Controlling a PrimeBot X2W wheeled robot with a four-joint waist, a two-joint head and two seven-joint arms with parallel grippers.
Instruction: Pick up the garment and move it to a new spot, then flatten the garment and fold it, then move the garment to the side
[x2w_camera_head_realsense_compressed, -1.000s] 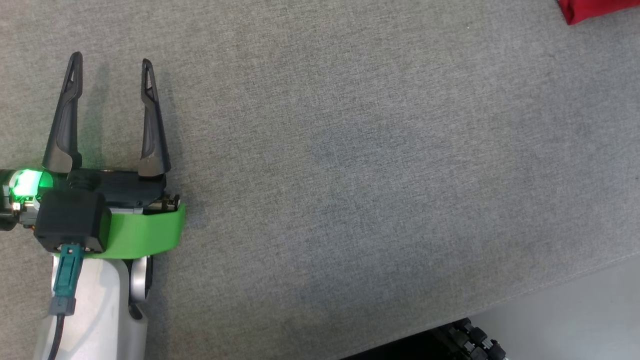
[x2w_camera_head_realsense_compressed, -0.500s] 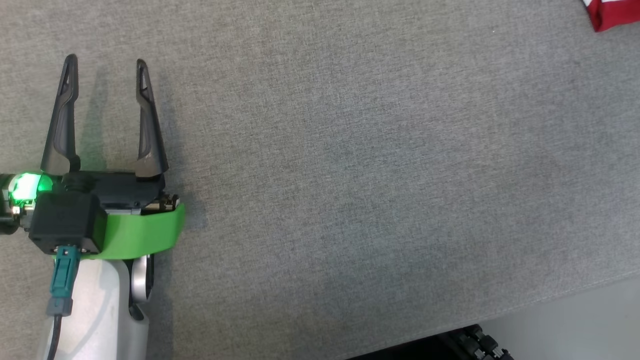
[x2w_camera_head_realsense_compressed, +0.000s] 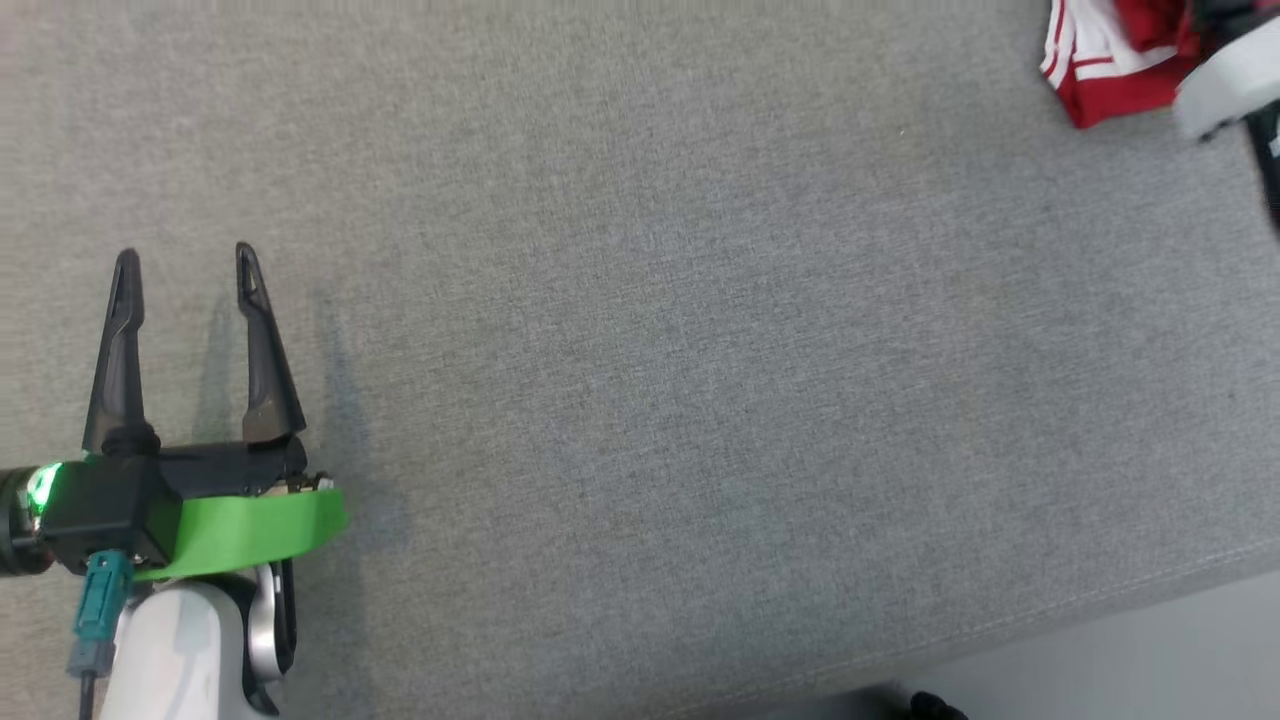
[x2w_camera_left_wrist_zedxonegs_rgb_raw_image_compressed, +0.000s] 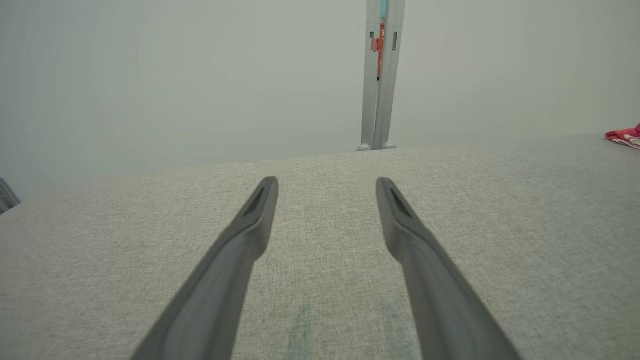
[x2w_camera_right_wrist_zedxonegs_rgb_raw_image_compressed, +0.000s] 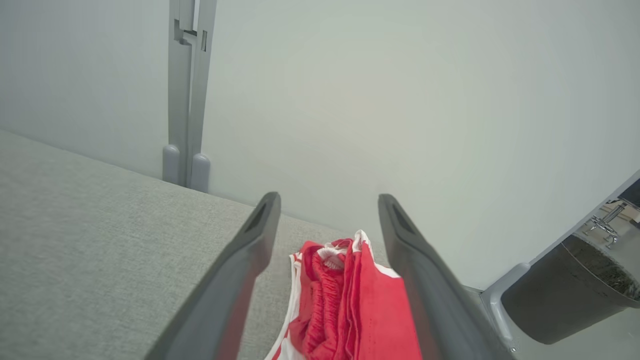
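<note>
- Jaws of the left gripper (x2w_camera_head_realsense_compressed: 186, 253) stand apart with nothing between them, the fingers pointing away across the grey fabric surface (x2w_camera_head_realsense_compressed: 700, 350) at the head view's lower left
- Jaws of the right gripper (x2w_camera_right_wrist_zedxonegs_rgb_raw_image_compressed: 328, 196) are apart too; its wrist view shows the garment (x2w_camera_right_wrist_zedxonegs_rgb_raw_image_compressed: 350, 300) between the two long fingers, and contact cannot be told
- Red with white trim, the garment lies bunched near the surface's far right edge, well apart from the left gripper
- A pale forearm (x2w_camera_head_realsense_compressed: 1225, 85) shows just beside the garment in the head view's top right corner
</note>
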